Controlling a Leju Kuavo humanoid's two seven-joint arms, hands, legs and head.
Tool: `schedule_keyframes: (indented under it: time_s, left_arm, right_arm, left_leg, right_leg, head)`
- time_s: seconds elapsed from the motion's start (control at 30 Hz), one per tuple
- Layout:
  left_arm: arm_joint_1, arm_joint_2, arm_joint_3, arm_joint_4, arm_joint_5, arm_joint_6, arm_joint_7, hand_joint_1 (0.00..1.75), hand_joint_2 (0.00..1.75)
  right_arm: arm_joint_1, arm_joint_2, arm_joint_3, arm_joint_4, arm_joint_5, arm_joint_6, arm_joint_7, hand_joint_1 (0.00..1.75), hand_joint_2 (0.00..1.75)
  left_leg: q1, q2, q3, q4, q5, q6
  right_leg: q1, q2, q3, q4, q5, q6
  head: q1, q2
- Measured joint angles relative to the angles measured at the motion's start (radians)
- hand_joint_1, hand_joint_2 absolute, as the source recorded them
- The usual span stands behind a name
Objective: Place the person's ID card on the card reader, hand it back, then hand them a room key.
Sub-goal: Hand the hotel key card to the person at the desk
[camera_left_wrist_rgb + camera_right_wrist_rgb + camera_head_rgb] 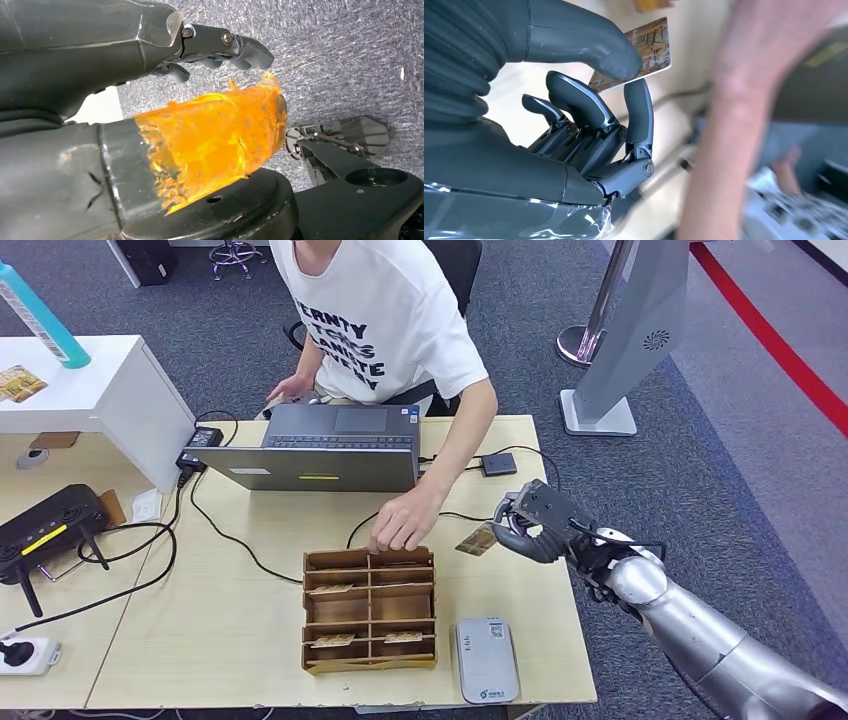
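Right hand pinching a card between thumb and a finger, above the table at 3 o'clock of the person's hand. Best kept level and offered toward that hand, or lowered to the card reader at 6 o'clock. Wooden card rack, laptop and cables crowding the route. Left hand hanging over carpet, fingers open, holding nothing

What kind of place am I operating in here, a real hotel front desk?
More likely a mock reception desk in an office or lab: a plain wooden table on grey carpet, with a laptop, a wooden card organizer and a card reader. The right robot hand pinches a card.
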Motion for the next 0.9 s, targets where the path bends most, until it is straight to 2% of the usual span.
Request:
schedule_keyframes:
  time_s: [0.2,0.43,0.67,0.9]
  left_arm:
    - [0.000,-0.006,0.000,0.000,0.002,0.004,0.000,0.00,0.00]
    - [0.001,-0.010,0.000,0.000,-0.004,0.007,0.001,0.00,0.00]
    - [0.001,-0.013,0.000,0.000,-0.013,0.009,0.003,0.00,0.00]
    - [0.001,-0.014,0.000,0.000,-0.027,0.012,0.007,0.00,0.00]
  right_arm:
    - [0.080,0.122,-0.142,-0.090,0.119,-0.113,-0.063,1.75,1.75]
    - [0.169,0.237,-0.238,-0.187,0.289,-0.294,-0.130,1.75,1.75]
    - [0.252,0.318,-0.275,-0.279,0.557,-0.499,-0.159,1.75,1.75]
    - [0.308,0.369,-0.280,-0.332,0.700,-0.587,-0.170,1.75,1.75]
  left_leg:
    - [0.000,0.000,0.000,0.000,0.000,0.000]
    - [0.000,0.000,0.000,0.000,0.000,0.000]
    - [0.000,0.000,0.000,0.000,0.000,0.000]
    - [0.000,0.000,0.000,0.000,0.000,0.000]
  right_leg:
    - [0.000,0.000,0.000,0.000,0.000,0.000]
    - [0.000,0.000,0.000,0.000,0.000,0.000]
    - [0.000,0.000,0.000,0.000,0.000,0.000]
    - [0.000,0.000,0.000,0.000,0.000,0.000]
  head:
    - [0.000,0.000]
    - [0.000,0.000]
    - [0.000,0.000]
    - [0.000,0.000]
